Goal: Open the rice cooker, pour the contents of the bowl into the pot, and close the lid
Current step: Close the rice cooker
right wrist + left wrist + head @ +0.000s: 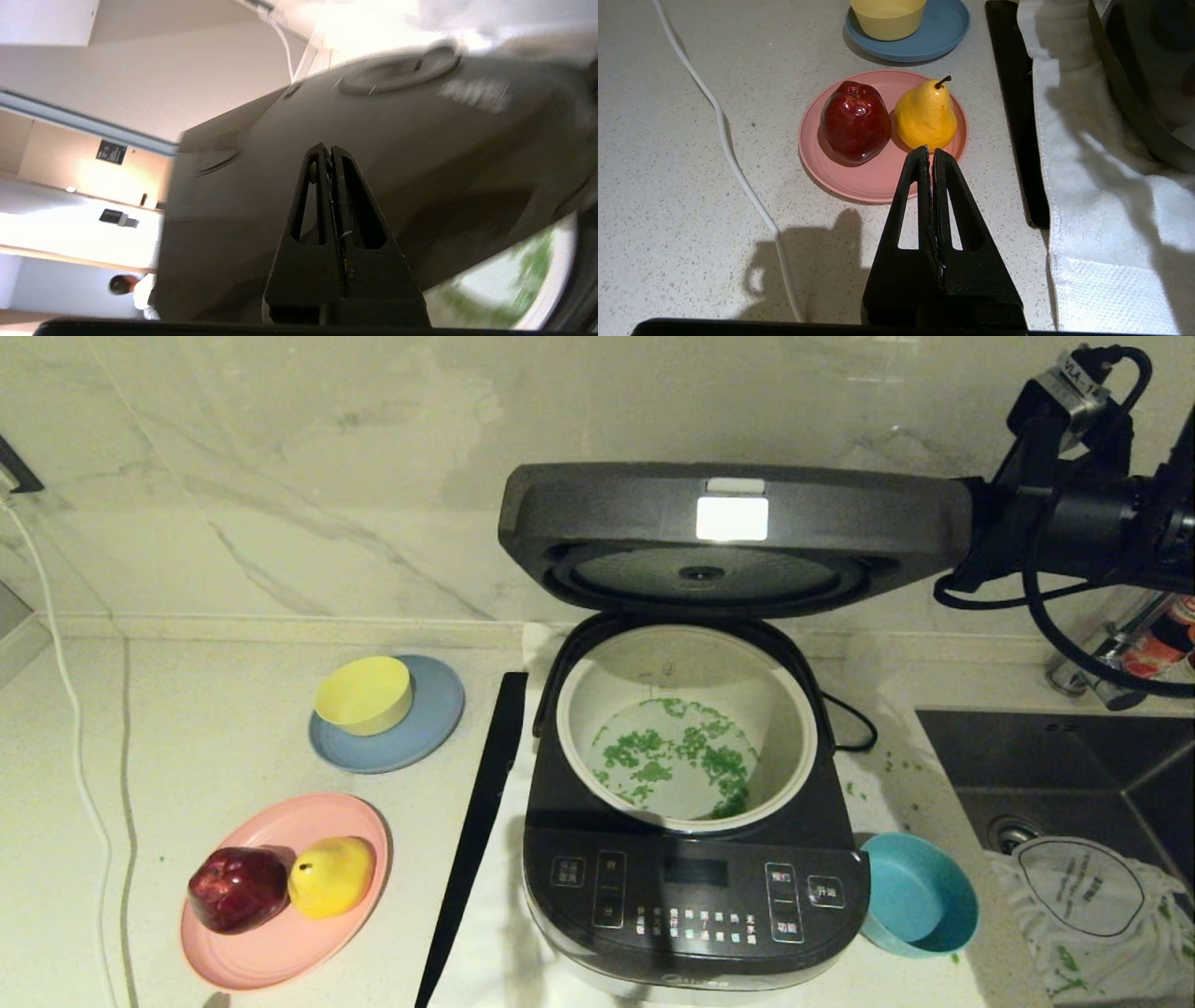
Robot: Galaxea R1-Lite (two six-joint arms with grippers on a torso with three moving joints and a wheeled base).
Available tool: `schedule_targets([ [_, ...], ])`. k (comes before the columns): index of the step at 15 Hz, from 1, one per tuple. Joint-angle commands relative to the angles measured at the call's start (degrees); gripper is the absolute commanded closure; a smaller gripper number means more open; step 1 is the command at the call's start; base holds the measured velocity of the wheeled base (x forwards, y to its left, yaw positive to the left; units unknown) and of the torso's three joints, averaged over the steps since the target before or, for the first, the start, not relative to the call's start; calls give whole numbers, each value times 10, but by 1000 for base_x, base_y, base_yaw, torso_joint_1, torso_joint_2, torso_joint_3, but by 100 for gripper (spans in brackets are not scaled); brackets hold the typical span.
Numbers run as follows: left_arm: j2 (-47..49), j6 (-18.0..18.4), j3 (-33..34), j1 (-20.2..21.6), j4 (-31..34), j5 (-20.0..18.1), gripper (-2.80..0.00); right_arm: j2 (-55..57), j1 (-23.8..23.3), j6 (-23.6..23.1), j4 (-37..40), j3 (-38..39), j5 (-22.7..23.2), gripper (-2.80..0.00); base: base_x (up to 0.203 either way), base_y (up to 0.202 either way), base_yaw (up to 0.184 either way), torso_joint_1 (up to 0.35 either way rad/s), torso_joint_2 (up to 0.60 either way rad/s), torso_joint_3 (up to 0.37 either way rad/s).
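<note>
The rice cooker point(691, 896) stands mid-counter with its lid point(728, 523) raised on the rear hinge, the dimpled disc facing down over the pot point(686, 658). The contents point(677, 756), chopped green bits, lie scattered on the pot's white floor. The teal bowl point(920, 896) rests empty on the counter at the cooker's front right corner. My right arm point(1055, 513) reaches in at the lid's right edge. My right gripper point(331, 150) is shut, its tips against the lid's outer top point(420, 130). My left gripper point(930, 151) is shut and empty, held above the counter in front of the pink plate.
A pink plate point(280, 952) carries a red apple point(238, 889) and a yellow pear point(331, 875). A yellow bowl point(364, 693) sits on a grey-blue plate point(420, 737). A black strip point(476, 831) lies left of the cooker. A sink point(1074, 775) with a white cloth point(1083, 905) is at right.
</note>
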Motion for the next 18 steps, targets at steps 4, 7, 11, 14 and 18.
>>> schedule_targets([
  [4, -2, 1, 5, 0, 0, 0, 0, -77, 30, -11, -1, 161, 4, 0, 0, 0, 0, 0, 0, 0],
  [7, -2, 0, 5, 0, 0, 0, 0, -79, 31, -13, -3, 213, 2, 0, 0, 0, 0, 0, 0, 0],
  [11, -2, 1, 5, 0, 0, 0, 0, -64, 40, -13, -7, 254, 1, 0, 0, 0, 0, 0, 0, 0],
  [14, -2, 0, 5, 0, 0, 0, 0, -39, 45, -16, -7, 268, -1, 0, 0, 0, 0, 0, 0, 0],
  [18, -2, 0, 5, 0, 0, 0, 0, 0, 48, -17, -7, 280, -2, 0, 0, 0, 0, 0, 0, 0],
])
